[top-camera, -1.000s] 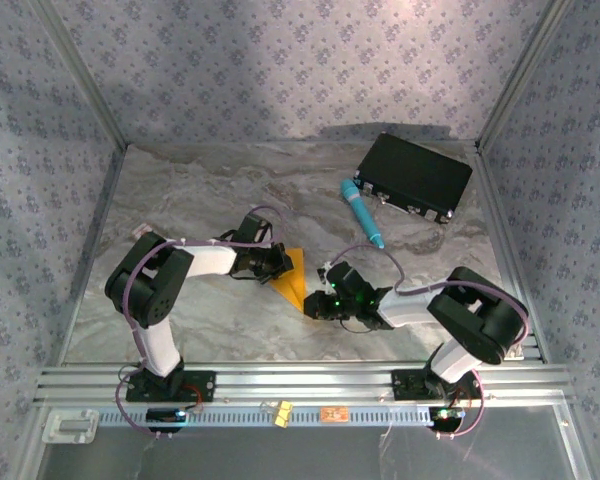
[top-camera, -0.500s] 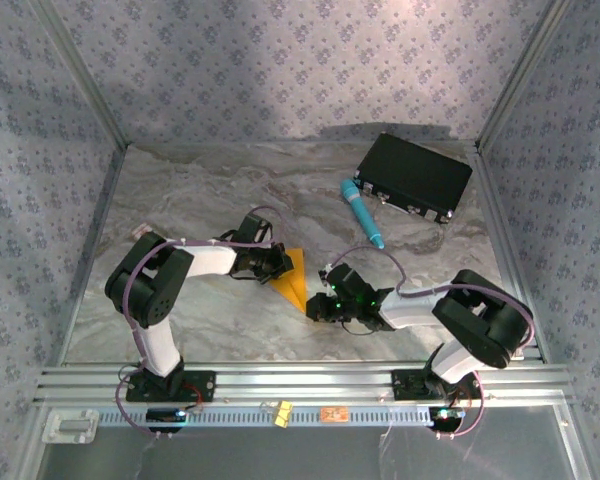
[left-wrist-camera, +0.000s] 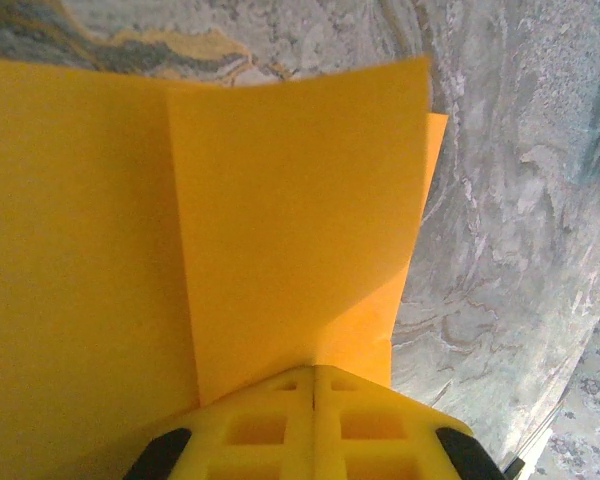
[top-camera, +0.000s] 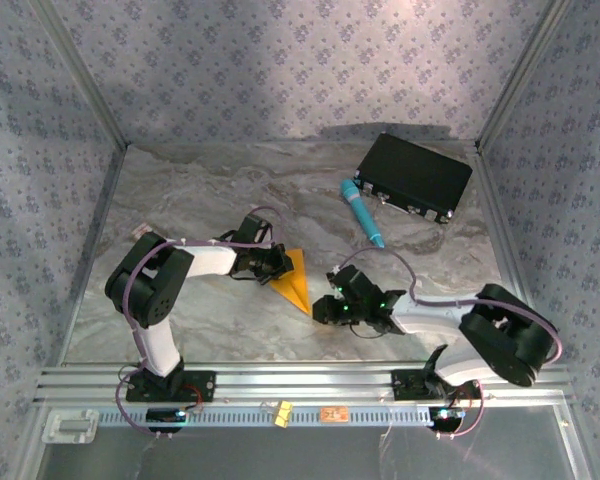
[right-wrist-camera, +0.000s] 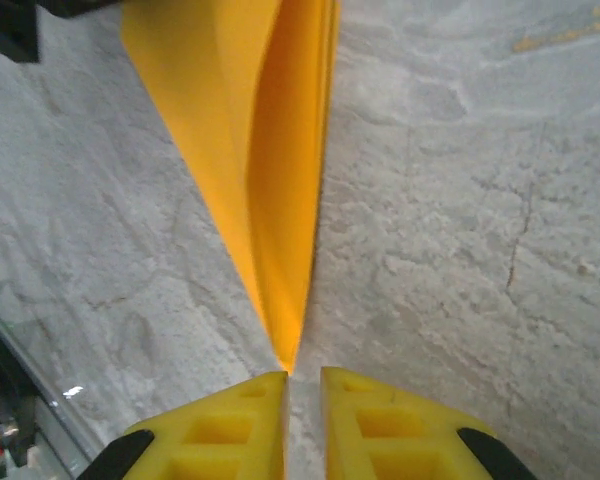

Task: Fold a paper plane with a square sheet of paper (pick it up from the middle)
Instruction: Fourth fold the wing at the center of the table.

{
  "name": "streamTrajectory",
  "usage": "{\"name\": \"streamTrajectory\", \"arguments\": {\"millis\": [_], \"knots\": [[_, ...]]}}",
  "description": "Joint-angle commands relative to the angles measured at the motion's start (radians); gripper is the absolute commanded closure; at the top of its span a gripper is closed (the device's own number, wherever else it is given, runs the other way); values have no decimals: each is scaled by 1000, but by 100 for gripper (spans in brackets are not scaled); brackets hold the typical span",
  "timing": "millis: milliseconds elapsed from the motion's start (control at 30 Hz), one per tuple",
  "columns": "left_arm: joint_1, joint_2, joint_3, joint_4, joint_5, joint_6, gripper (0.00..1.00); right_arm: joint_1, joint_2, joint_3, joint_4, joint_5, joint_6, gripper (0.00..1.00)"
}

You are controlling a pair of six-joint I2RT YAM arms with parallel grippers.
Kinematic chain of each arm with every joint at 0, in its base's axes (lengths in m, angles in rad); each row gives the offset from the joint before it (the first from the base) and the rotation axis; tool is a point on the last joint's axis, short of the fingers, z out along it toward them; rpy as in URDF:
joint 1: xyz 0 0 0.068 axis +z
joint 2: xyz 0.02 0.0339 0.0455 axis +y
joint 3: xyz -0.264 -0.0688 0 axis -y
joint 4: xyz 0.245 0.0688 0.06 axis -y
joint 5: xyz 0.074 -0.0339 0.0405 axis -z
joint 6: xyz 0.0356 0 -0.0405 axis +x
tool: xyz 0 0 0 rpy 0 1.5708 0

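Note:
The orange-yellow sheet of paper (top-camera: 296, 283) lies on the marble table, folded into a slim pointed wedge like a paper plane. My left gripper (top-camera: 278, 265) is shut on its wide end. In the left wrist view the yellow fingertips (left-wrist-camera: 315, 368) meet on the paper (left-wrist-camera: 290, 200), whose flaps spread away with a crease between them. My right gripper (top-camera: 321, 308) sits at the pointed end. In the right wrist view its jaws (right-wrist-camera: 303, 375) stand a narrow gap apart, with bare table between them, and the paper's tip (right-wrist-camera: 280, 220) ends just at the mouth of the gap.
A teal pen-like cylinder (top-camera: 362, 213) and a black case (top-camera: 414, 175) lie at the back right. A small card (top-camera: 138, 231) sits by the left wall. An aluminium rail (top-camera: 300, 380) runs along the near edge, and patterned walls close in the sides.
The right arm's elbow has swung right and nearer, and its gripper has shifted slightly right. Its jaws parted a little off the paper's tip. The left gripper and paper stayed put.

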Motion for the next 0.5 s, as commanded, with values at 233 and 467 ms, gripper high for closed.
{"name": "streamTrajectory", "arguments": {"millis": [233, 467], "knots": [[3, 38, -25, -46, -53, -7, 100, -15, 132, 197, -24, -87, -86, 94], [2, 43, -23, -44, -50, -7, 100, -13, 275, 297, -59, -78, -95, 95]]}}
